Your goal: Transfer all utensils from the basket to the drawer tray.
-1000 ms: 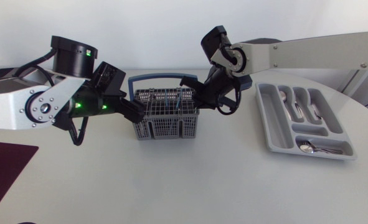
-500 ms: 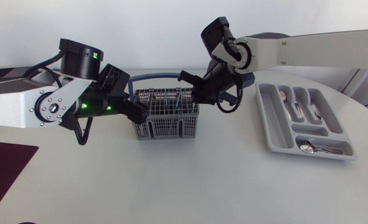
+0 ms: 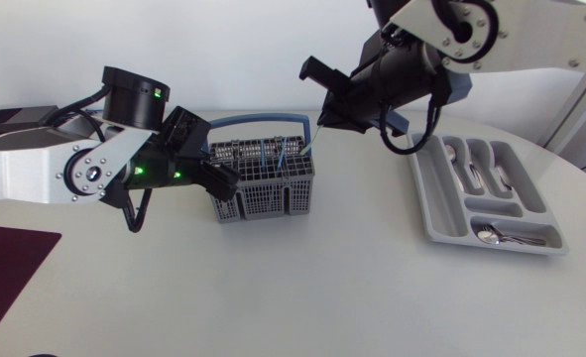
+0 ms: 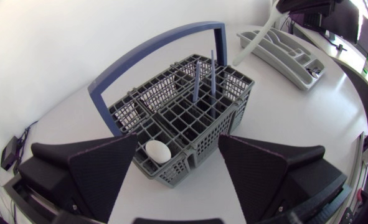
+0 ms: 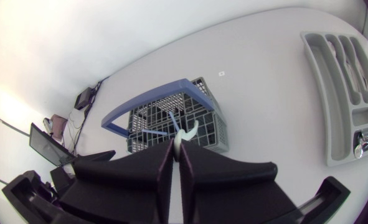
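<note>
Utensils with blue handles [image 4: 213,71], two, stand in the grey plastic mesh basket with a blue hoop handle [image 3: 273,201] mid-bench [image 3: 302,288], our left tool [image 4: 177,138] spread open at its end. Our right tool [image 3: 319,114] is clenched on a pale slim utensil [image 4: 253,42] above it. The grey drawer tray [image 3: 428,203] holds metal spoons [image 3: 499,236], so we judge the transfer partly done.

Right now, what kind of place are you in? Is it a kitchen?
Probably not a real kitchen, more a robot practice setup. A grey cutlery basket and a drawer tray holding spoons sit on a plain white table, with no sink in view.
</note>
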